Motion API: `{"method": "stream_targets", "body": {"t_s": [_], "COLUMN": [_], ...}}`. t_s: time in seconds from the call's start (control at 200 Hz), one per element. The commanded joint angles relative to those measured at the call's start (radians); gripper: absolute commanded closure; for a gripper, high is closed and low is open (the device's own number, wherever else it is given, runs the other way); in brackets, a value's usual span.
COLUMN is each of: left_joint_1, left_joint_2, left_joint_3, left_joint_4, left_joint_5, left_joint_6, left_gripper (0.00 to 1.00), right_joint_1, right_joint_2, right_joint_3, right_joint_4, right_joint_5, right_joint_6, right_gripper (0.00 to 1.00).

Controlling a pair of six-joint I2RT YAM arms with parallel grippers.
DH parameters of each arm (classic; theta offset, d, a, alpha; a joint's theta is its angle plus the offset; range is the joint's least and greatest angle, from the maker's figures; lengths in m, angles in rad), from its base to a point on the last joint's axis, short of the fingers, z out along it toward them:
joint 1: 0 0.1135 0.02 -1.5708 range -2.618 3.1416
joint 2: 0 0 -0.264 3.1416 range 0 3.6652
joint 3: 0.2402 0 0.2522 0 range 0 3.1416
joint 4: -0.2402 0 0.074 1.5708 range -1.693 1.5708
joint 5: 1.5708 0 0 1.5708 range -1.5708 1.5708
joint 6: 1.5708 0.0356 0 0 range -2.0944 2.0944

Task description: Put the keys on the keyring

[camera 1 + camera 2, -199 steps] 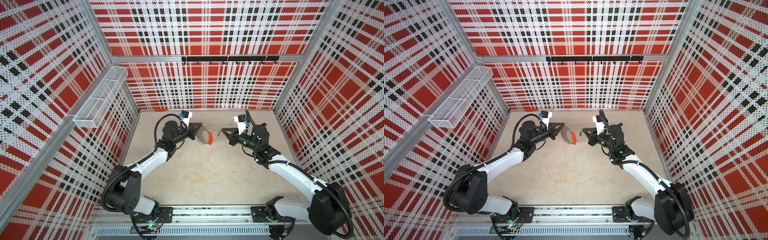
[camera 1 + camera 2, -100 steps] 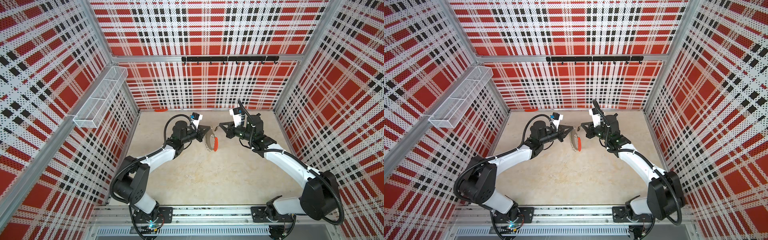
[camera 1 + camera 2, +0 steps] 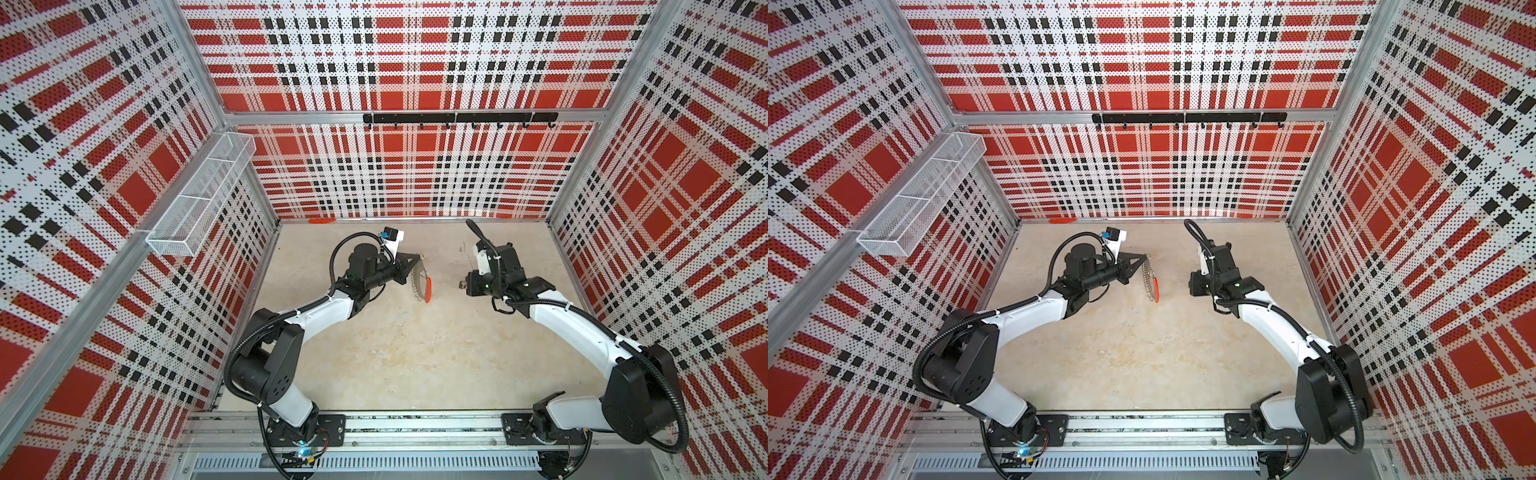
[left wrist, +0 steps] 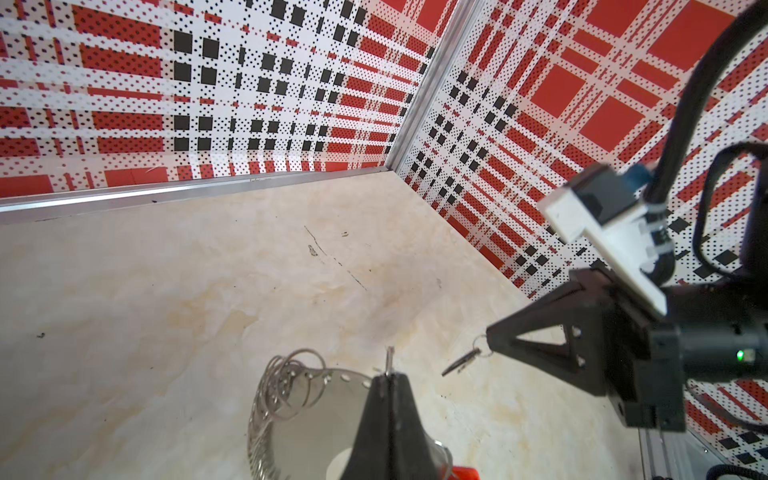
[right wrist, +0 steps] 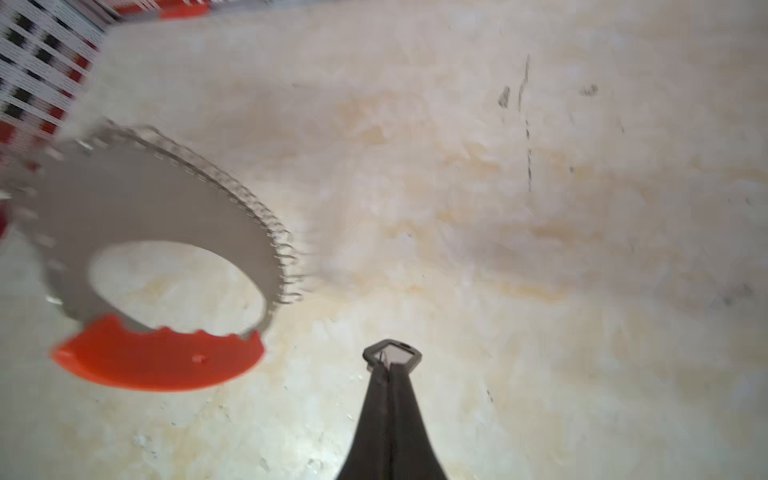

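Two arms face each other over the table (image 3: 395, 353), both loaded. The left gripper (image 3: 418, 262) is pinched tight on the rim of the keyring (image 3: 421, 283), holding it clear of the surface. It hangs edge-on in both top views, red-orange segment (image 5: 158, 361) lowest and small split rings (image 4: 291, 386) bunched along the edge.

Across a clear gap, the right gripper (image 5: 388, 368) is clamped on the keys (image 4: 461, 360). It has them by the thin wire loop, and the left wrist view shows the silver key dangling free below the fingertips on that same loop.

Both pieces look light. The hoop seems stiff and unlikely to bend, but on a rim pinch it can probably swing or pivot. The split rings look springy and loose, so they may shift when nudged.

The loop looks like thin wire and could slip. Gripping it gives little control over the swinging key. A hold closer to the key itself would likely steer it better.
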Motion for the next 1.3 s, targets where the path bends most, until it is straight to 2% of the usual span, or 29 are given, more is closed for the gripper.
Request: {"method": "stream_targets", "body": {"t_s": [0.0, 0.19, 0.426, 0.556, 1.062, 1.127, 1.223, 1.298], "left_joint_1": [0.0, 0.018, 0.017, 0.02, 0.041, 0.039, 0.036, 0.033], "left_joint_2": [-0.036, -0.042, -0.04, -0.041, -0.033, -0.033, -0.03, -0.027], "left_joint_3": [-0.007, -0.016, -0.057, -0.058, -0.058, -0.057, -0.054, -0.051], "left_joint_4": [0.053, 0.055, 0.114, 0.117, 0.125, 0.125, 0.129, 0.13], "left_joint_5": [0.005, 0.054, 0.063, 0.069, 0.078, 0.078, 0.075, 0.076], "left_joint_6": [-0.022, -0.028, -0.074, -0.077, -0.093, -0.093, -0.096, -0.096], "left_gripper": [1.0, 1.0, 1.0, 1.0, 1.0, 1.0, 1.0, 1.0], "right_joint_1": [0.006, 0.014, 0.009, -0.004, -0.015, -0.018, -0.022, -0.027], "right_joint_2": [0.032, 0.246, 0.48, 0.556, 0.561, 0.545, 0.515, 0.491], "right_joint_3": [-0.026, 0.021, 0.226, 0.304, 0.314, 0.306, 0.3, 0.3], "right_joint_4": [-0.114, -0.068, -0.079, -0.092, -0.07, -0.058, -0.048, -0.052], "right_joint_5": [0.053, 0.087, 0.135, 0.127, 0.073, 0.066, 0.057, 0.056], "right_joint_6": [0.036, 0.029, -0.049, -0.074, -0.078, -0.074, -0.071, -0.071], "right_gripper": [1.0, 1.0, 1.0, 1.0, 1.0, 0.95, 0.8, 0.74]}}
